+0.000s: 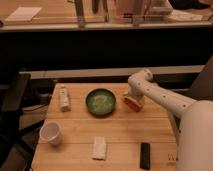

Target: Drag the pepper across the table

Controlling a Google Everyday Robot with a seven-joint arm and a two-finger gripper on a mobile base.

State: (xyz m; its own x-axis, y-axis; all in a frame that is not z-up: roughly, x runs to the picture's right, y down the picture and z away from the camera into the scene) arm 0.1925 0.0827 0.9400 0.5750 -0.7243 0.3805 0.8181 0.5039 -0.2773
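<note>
The pepper is a small orange-red shape lying on the light wooden table, right of the green bowl. My gripper hangs at the end of the white arm, which reaches in from the right. It is down on the pepper's far side and covers part of it. Its jaws stand open. Whether they touch the pepper cannot be made out.
A white bottle lies at the far left. A white paper cup stands at the front left. A white packet and a black bar lie near the front edge. A dark chair stands left of the table.
</note>
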